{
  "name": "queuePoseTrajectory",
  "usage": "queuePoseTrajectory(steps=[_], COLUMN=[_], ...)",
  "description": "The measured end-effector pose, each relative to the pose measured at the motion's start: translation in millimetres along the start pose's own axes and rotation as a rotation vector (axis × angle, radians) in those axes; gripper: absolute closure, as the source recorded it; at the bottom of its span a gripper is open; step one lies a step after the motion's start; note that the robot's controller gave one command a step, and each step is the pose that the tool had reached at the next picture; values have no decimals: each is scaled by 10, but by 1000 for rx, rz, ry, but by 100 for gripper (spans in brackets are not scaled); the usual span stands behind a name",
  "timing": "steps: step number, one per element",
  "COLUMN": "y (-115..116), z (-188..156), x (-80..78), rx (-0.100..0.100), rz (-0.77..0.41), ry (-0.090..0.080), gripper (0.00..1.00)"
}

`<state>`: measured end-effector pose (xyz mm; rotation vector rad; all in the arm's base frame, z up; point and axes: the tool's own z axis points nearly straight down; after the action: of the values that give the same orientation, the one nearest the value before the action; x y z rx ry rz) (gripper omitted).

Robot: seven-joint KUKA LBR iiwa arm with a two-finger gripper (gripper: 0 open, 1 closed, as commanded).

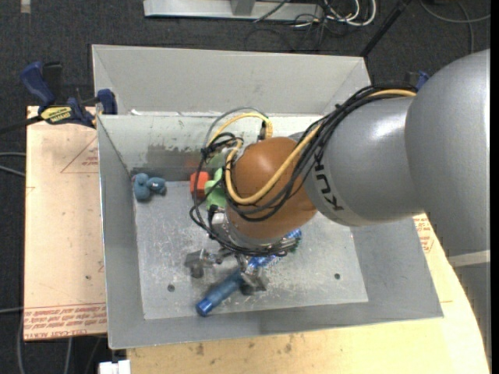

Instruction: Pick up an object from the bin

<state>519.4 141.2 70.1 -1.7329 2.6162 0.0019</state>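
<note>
Camera view: gripper (226, 271) just beside a blue cylinder (218, 293) in the bin (343, 271). Whether it is spread, I cannot tell.

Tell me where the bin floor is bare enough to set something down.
Bare: the front right of the bin floor, between the arm and the right wall; and the left strip from the blue-grey lump to the front wall. Crowded: the middle, where the gripper sits by a blue tube, an orange piece and a green piece.

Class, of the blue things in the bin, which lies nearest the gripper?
The bright blue cylinder at the bin's near edge, beside the gripper; the dull blue lump sits off at the left.
</note>
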Motion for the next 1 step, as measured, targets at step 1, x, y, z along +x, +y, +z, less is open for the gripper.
queuePoseTrajectory(steps=[1], y=[10], z=[-9], x=[3], rx=[-2], rz=[-1], ry=[1], gripper=[100])
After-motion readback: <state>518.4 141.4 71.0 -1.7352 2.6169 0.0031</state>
